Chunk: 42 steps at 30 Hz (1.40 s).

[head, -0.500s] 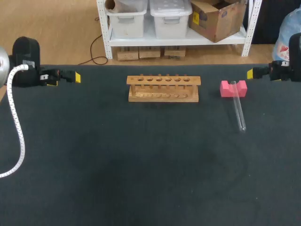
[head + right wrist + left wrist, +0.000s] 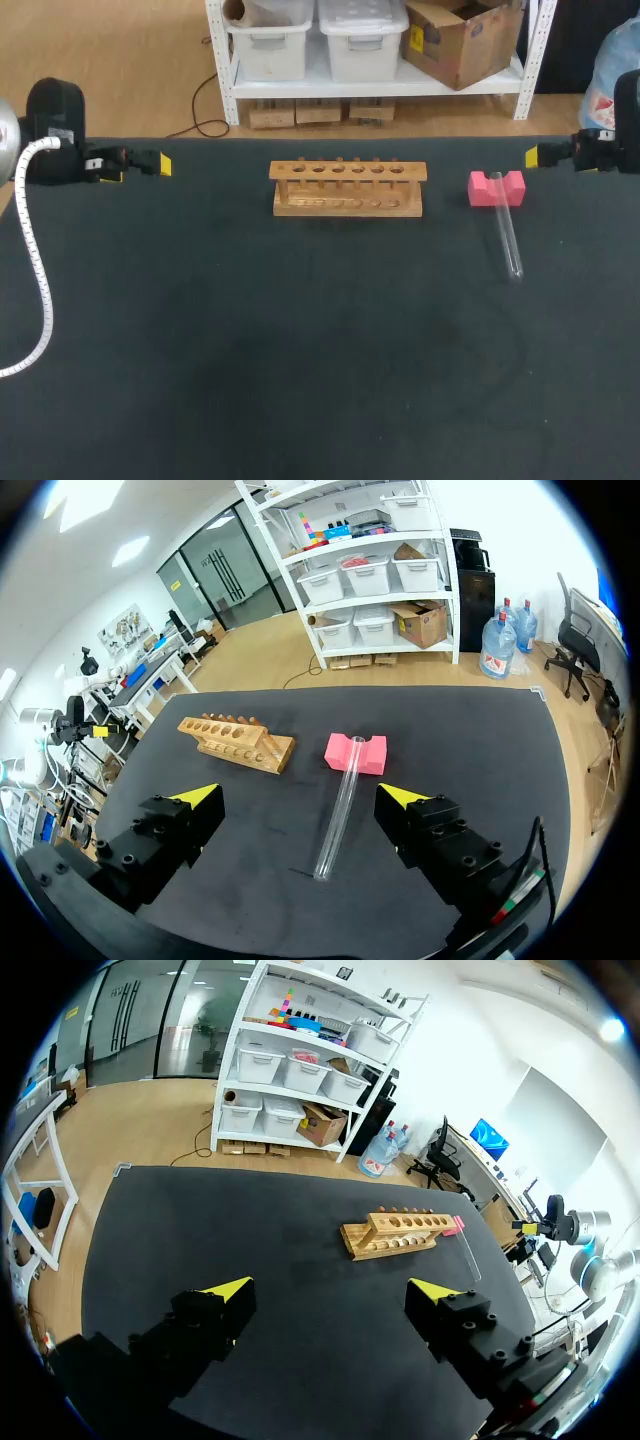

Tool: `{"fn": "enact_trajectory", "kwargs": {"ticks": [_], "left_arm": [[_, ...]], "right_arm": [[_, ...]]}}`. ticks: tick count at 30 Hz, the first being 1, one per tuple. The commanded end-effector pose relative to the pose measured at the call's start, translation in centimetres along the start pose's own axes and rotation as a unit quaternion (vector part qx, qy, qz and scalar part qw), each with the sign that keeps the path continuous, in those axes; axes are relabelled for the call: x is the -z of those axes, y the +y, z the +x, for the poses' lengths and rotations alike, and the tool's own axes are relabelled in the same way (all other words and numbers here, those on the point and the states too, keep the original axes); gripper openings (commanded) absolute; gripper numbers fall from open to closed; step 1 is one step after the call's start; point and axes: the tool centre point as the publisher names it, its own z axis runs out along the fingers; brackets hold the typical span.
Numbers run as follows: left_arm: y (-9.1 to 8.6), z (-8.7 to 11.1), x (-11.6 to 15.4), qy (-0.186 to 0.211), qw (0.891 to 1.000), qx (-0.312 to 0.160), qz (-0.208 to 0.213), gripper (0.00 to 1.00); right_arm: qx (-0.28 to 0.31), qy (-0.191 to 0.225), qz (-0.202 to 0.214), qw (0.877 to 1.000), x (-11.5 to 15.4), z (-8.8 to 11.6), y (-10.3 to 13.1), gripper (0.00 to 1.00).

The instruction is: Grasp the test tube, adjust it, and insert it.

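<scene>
Grasping is judged to be the step in hand, since nothing is yet held: the right gripper is seen with its yellow-tipped fingers spread wide, back at the table's right edge. The test tube is found ahead of it on the black table, lying aslant, with its far end resting at the notch of a pink block. A good grip is likely to be made across the tube's bare middle, with the fingers set square to its length, so that the glass is neither rolled nor levered off the block. To the left of the block, well apart, a wooden rack is seen with its holes unfilled. No obstacle is seen between them. The left gripper, fingers likewise apart, is placed at the far left edge.
</scene>
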Motion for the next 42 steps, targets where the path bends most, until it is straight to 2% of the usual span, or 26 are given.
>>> {"fn": "enact_trajectory", "kwargs": {"ticks": [1,20,23,25,29,35,42], "left_arm": [[-0.1,-0.1,0.0,0.003,1.0,0.001,-0.004,1.0],[-0.1,-0.1,0.0,0.003,1.0,0.001,-0.004,1.0],[0.6,-1.2,0.1,-0.016,0.999,-0.048,0.012,1.0],[1.3,-2.1,0.4,-0.04,0.994,-0.094,0.042,1.0],[2.1,-3.3,1.2,-0.068,0.979,-0.169,0.093,1.0],[2.8,-3.5,1.9,-0.115,0.938,-0.264,0.194,1.0],[2.3,-3.1,1.5,-0.164,0.889,-0.341,0.259,1.0]], "right_arm": [[0.0,0.0,0.0,1.0,0.0,0.0,0.0,1.0],[0.0,0.0,0.0,1.0,0.0,0.0,0.0,1.0],[0.0,0.0,0.0,1.0,0.0,0.0,0.0,1.0],[0.0,0.0,0.0,1.0,0.0,0.0,0.0,1.0],[0.0,0.0,0.0,1.0,0.0,0.0,0.0,1.0],[0.0,0.0,0.0,1.0,0.0,0.0,0.0,1.0],[0.0,0.0,0.0,1.0,0.0,0.0,0.0,1.0]]}}
